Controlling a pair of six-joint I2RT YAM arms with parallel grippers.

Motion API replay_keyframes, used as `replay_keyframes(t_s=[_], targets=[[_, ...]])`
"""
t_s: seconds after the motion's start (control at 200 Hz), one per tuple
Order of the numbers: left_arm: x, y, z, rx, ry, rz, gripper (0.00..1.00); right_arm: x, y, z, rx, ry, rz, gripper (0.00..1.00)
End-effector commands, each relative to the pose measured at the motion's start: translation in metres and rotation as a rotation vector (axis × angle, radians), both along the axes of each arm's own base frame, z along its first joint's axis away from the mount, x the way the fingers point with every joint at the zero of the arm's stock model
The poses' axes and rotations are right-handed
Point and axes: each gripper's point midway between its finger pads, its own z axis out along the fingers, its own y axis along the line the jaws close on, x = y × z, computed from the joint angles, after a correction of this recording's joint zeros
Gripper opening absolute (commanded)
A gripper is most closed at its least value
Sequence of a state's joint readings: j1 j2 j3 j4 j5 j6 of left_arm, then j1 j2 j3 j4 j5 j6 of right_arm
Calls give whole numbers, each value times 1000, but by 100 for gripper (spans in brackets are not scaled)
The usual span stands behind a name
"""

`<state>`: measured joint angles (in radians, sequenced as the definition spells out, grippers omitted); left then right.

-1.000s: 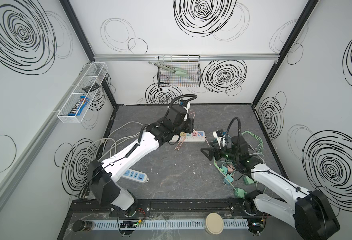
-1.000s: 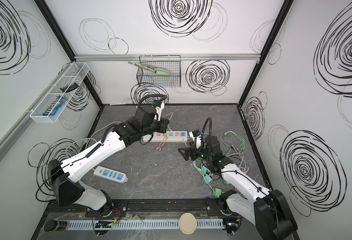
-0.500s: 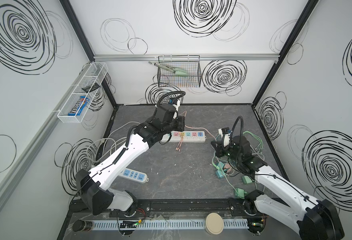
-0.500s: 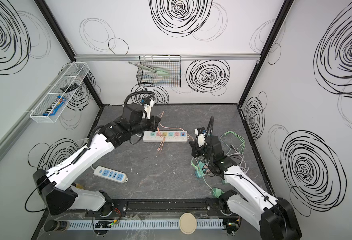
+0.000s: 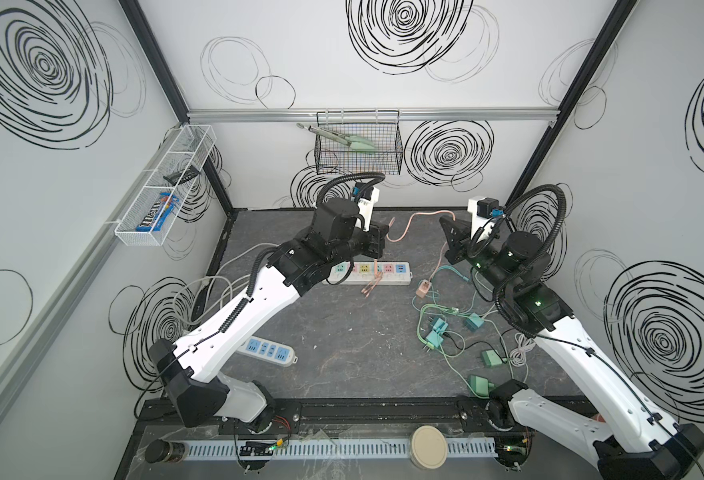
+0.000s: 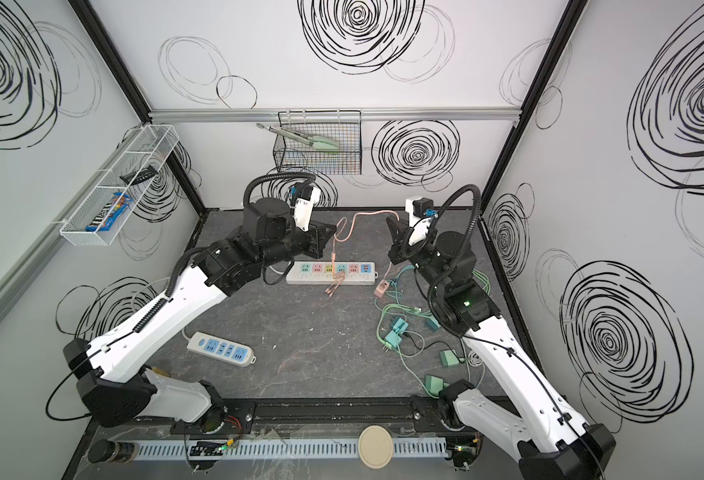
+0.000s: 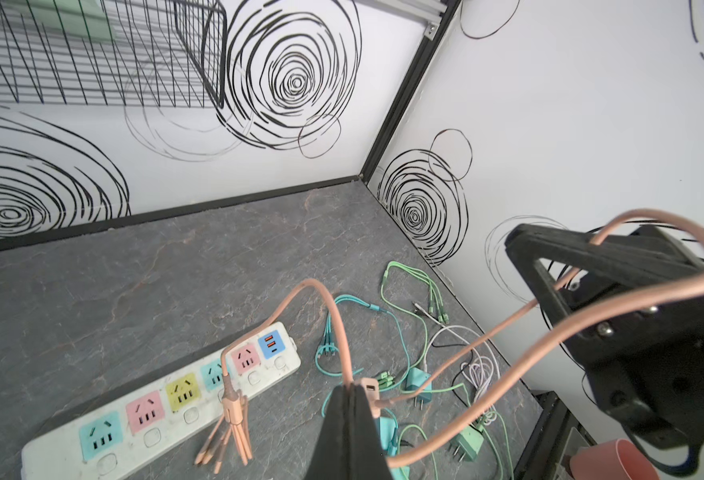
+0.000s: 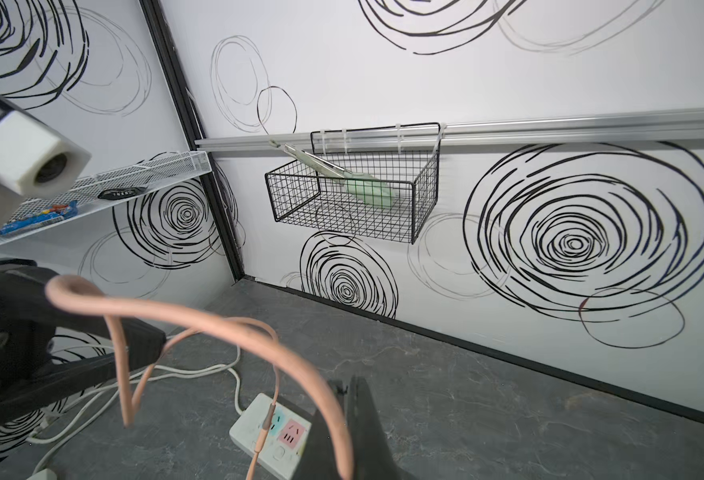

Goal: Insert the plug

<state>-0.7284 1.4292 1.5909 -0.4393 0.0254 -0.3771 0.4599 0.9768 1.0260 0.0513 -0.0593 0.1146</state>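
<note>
The pink plug (image 5: 424,287) (image 6: 382,288) hangs in the air below my right gripper, right of the white power strip (image 5: 366,272) (image 6: 329,272) with coloured sockets. Its pink cable (image 5: 418,216) (image 6: 366,214) arches in the air between both raised grippers. My left gripper (image 5: 379,243) (image 6: 326,239) is shut on the cable above the strip; in the left wrist view the cable (image 7: 342,349) comes out of the closed tips (image 7: 352,388). My right gripper (image 5: 443,218) (image 6: 389,220) (image 8: 352,380) is shut on the cable too. The cable's several-headed end (image 7: 229,428) dangles over the strip.
A second strip with blue sockets (image 5: 269,349) (image 6: 221,347) lies near the left arm's base. Green and teal chargers with tangled cables (image 5: 437,332) (image 6: 396,332) cover the right side. A black wire basket (image 5: 358,149) hangs on the back wall.
Both grippers have risen from beside the strip. The right gripper has shut, and the pink cable now hangs lifted between the two.
</note>
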Motion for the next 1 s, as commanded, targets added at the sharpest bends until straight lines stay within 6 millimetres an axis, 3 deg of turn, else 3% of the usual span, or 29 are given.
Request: replay_keyframes(t_s=[0.0,0.2,0.325,0.465,0.57,0.63,0.715,0.876,0.996], targets=[[-1,13,22,1,-75,34,0,-4,7,11,-3,-17,45,0],[4,56,30,32,-102,170,0,-25,49,8,39,18,253,0],[13,97,31,49,-108,301,0,-37,80,-5,82,70,340,0],[17,141,39,55,-109,402,0,-58,130,-12,120,119,496,0],[16,149,41,84,-125,404,0,-84,165,-17,145,144,700,0],[22,148,26,111,-104,406,0,-88,173,-31,174,178,761,0],[31,138,-11,152,-30,384,0,-79,175,-72,143,253,732,0],[46,118,-100,263,124,353,0,-48,147,-164,147,520,631,0],[57,107,-150,339,207,341,0,-28,124,-216,142,684,551,0]])
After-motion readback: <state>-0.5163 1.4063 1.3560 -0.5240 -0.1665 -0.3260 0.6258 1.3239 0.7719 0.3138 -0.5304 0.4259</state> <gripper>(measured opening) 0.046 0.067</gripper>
